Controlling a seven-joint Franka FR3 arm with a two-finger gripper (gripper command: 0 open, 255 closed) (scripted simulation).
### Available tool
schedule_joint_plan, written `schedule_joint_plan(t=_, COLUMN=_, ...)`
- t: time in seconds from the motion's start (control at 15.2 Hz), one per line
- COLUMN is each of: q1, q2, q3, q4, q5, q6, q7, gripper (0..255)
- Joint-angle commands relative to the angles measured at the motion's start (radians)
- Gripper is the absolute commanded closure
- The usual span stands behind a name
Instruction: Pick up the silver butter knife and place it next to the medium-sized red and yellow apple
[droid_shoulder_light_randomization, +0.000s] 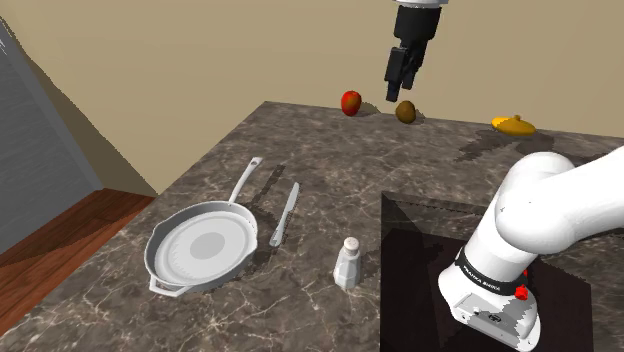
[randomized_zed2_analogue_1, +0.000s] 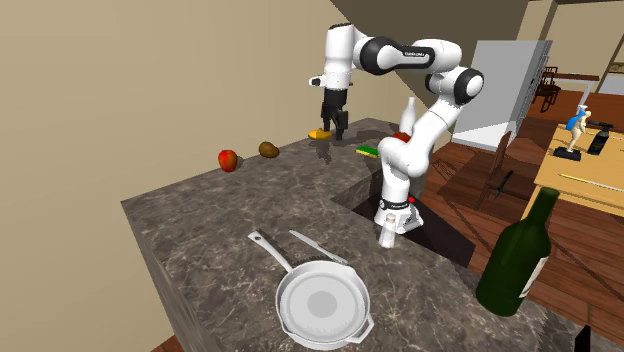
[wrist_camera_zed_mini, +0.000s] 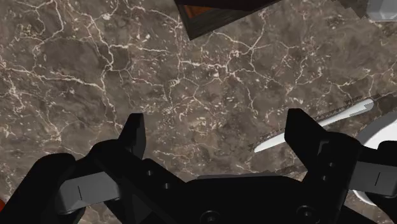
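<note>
The silver butter knife (droid_shoulder_light_randomization: 285, 215) lies flat on the dark marble counter (droid_shoulder_light_randomization: 300, 150), just beside the pan's handle; it also shows in the second exterior view (randomized_zed2_analogue_1: 318, 246). The red and yellow apple (droid_shoulder_light_randomization: 351, 102) (randomized_zed2_analogue_1: 228, 160) sits near the counter's back edge by the wall. My black gripper (droid_shoulder_light_randomization: 398, 92) (randomized_zed2_analogue_1: 336, 128) hangs high over the back of the counter, well away from the knife, fingers apart and holding nothing. In the wrist view the gripper (wrist_camera_zed_mini: 216, 137) looks down on marble, and the knife's blade (wrist_camera_zed_mini: 273, 143) passes behind one finger (wrist_camera_zed_mini: 299, 130) far below.
A grey frying pan (droid_shoulder_light_randomization: 205, 245) lies next to the knife. A white shaker (droid_shoulder_light_randomization: 349, 263) stands by a dark sunken sink (droid_shoulder_light_randomization: 420, 230). A brown round item (droid_shoulder_light_randomization: 405, 111) sits near the apple, a yellow item (droid_shoulder_light_randomization: 514, 124) farther along. A green bottle (randomized_zed2_analogue_1: 520, 255) stands near the second exterior view's camera.
</note>
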Motion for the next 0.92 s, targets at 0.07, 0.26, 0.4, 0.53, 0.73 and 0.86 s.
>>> schedule_joint_plan(t=0.07, q1=-0.006, q2=-0.003, q3=0.025, q4=-0.023, q5=0.018, q6=0.018, q7=0.054, gripper=0)
schedule_joint_plan(t=0.26, q1=-0.023, q2=-0.001, q3=0.102, q4=-0.082, q5=0.073, q6=0.075, q7=0.213, gripper=0)
schedule_joint_plan(t=0.4, q1=-0.034, q2=0.013, q3=0.155, q4=-0.112, q5=0.11, q6=0.116, q7=0.318, gripper=0)
schedule_joint_plan(t=0.53, q1=-0.045, q2=0.036, q3=0.209, q4=-0.135, q5=0.146, q6=0.161, q7=0.423, gripper=0)
schedule_joint_plan(t=0.73, q1=-0.063, q2=0.089, q3=0.291, q4=-0.153, q5=0.196, q6=0.234, q7=0.58, gripper=0)
schedule_joint_plan(t=0.86, q1=-0.079, q2=0.136, q3=0.346, q4=-0.156, q5=0.224, q6=0.285, q7=0.684, gripper=0)
